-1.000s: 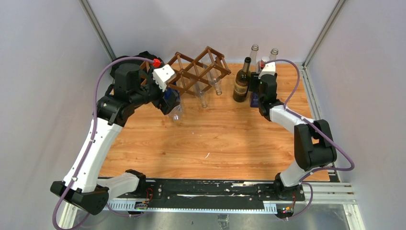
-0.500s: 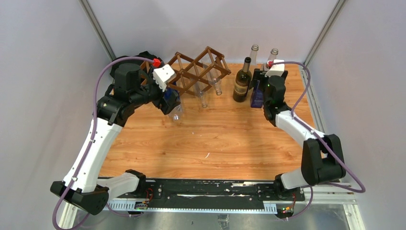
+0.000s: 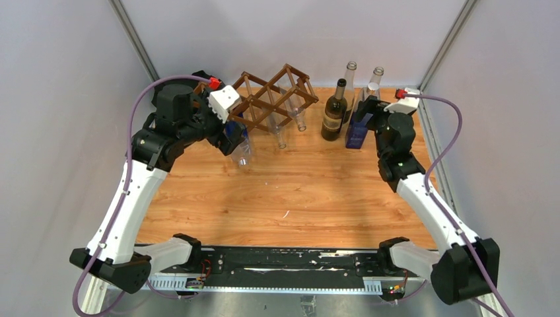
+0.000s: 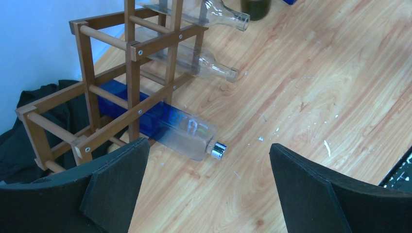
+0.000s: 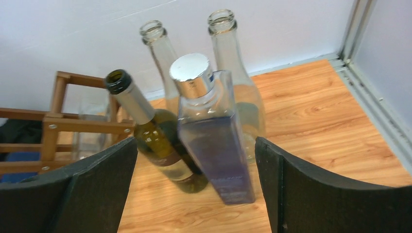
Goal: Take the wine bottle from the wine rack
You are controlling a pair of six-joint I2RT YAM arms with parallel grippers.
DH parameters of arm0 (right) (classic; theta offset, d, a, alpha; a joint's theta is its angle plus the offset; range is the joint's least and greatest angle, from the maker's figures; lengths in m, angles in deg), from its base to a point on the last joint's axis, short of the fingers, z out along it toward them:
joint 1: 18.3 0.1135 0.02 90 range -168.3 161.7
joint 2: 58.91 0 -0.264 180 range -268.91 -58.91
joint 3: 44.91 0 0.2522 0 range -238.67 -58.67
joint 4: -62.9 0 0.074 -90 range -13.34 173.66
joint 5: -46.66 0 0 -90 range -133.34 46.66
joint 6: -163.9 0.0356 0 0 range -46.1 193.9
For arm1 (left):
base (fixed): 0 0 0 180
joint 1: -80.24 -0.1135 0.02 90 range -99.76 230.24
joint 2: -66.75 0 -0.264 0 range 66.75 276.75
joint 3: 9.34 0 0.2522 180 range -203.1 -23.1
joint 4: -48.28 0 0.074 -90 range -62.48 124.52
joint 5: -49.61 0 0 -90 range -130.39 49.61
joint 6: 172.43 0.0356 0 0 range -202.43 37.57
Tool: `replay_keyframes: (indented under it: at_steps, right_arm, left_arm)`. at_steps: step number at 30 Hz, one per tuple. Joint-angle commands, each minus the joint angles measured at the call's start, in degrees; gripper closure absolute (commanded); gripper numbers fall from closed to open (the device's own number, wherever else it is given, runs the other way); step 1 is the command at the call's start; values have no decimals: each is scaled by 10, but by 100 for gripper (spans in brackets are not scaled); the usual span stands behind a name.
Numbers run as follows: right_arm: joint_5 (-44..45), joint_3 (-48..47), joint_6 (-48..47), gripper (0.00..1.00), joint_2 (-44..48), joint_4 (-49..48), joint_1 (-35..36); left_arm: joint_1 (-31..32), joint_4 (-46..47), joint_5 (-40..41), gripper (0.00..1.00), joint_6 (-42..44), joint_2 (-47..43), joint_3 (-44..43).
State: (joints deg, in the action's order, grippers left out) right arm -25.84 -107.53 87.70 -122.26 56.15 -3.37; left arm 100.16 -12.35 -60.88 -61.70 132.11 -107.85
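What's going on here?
Left arm's tool is open, hovering by the dark brown wooden lattice rack, facing the blue square glass bottle lying in a low cell. Two clear glass bottles also lie in the rack. Right arm's tool is open, holding nothing, facing an upright blue square bottle with a silver cap that stands beside a dark green wine bottle and two clear upright bottles.

Top camera looks down from behind; close wrist cameras apparently share the wine rack (image 4: 132,73), at the right view's left edge.
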Motion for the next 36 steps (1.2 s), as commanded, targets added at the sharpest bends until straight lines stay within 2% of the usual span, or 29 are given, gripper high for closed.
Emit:
replay_keyframes:
  at_steps: [1,6,8,13,17,27,36]
  right_arm:
    - [-6,12,69,6,47,64,34]
    - [-8,-25,73,13,49,118,116]
    - [-48,-44,86,17,25,130,145]
    - [-182,-116,109,20,-94,149,171]
    - [-202,-185,121,20,-201,174,182]
    - [-140,-334,105,28,-380,203,184]
    - [-82,-404,69,31,-449,256,184]
  left_arm:
    - [-8,-10,12,0,-3,3,-14]
    - [-9,-8,14,0,2,2,-9]
    - [-9,-7,12,0,0,2,-10]
    - [-9,-7,5,0,-3,-2,-8]
    - [-9,-7,1,0,-3,-12,-6]
    - [-9,-7,-5,0,-1,-29,-1]
    - [-9,-6,-8,0,9,-41,9]
